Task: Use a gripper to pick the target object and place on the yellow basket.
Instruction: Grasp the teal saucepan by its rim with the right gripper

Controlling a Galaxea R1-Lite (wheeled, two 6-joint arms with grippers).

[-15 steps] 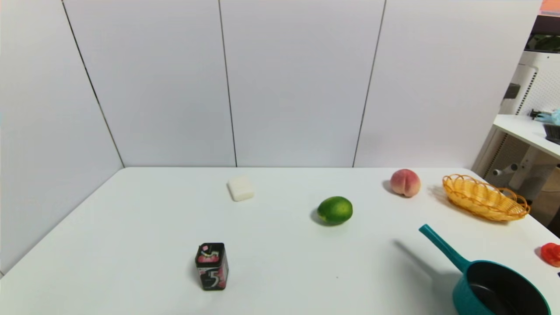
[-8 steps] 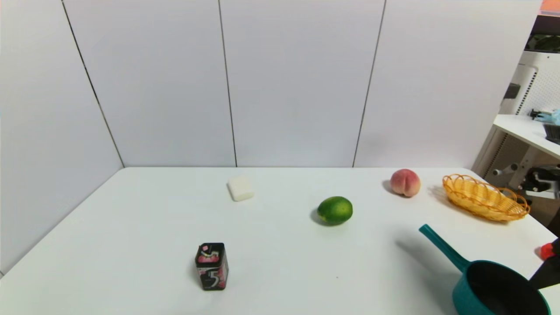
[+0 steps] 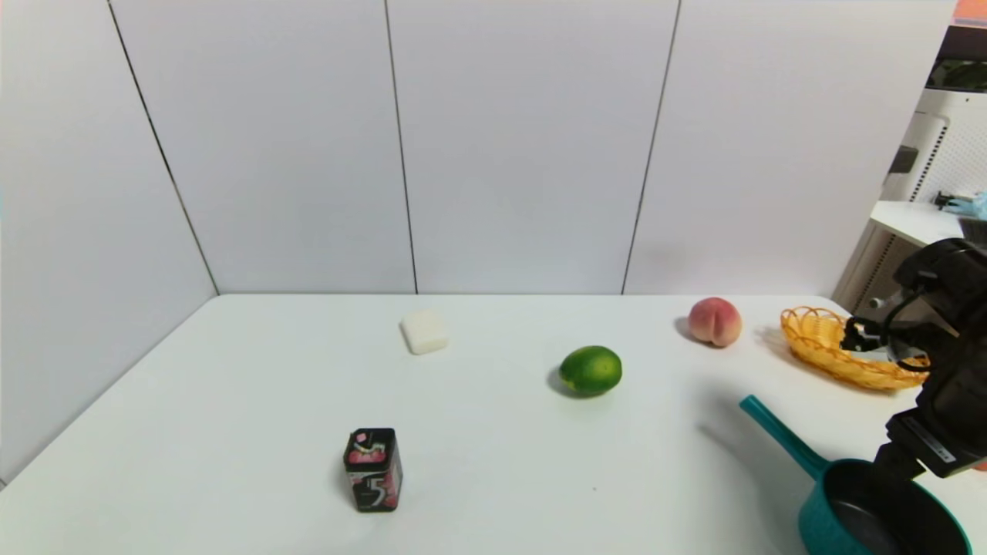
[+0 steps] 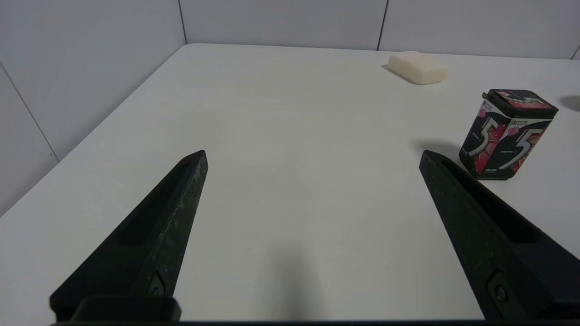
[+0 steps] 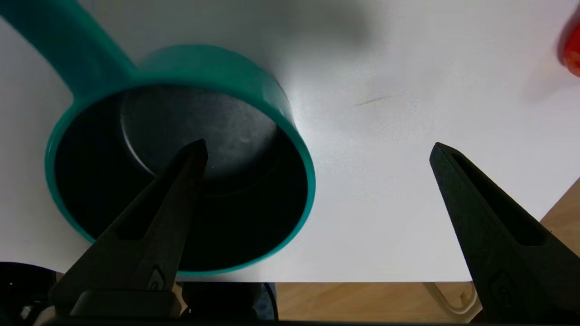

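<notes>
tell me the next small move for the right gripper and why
Probably lower the right gripper so its open jaws straddle the teal saucepan wall. One finger already hangs over the dark interior and the other over bare table, with the rim between them, but nothing is gripped yet.

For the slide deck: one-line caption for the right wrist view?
Open right gripper poised over the teal saucepan, one finger above its dark interior, the other over the white table.

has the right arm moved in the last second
Yes. Absent from the head view before, the right gripper has come in over the saucepan, its arm now covering part of the basket.
</notes>
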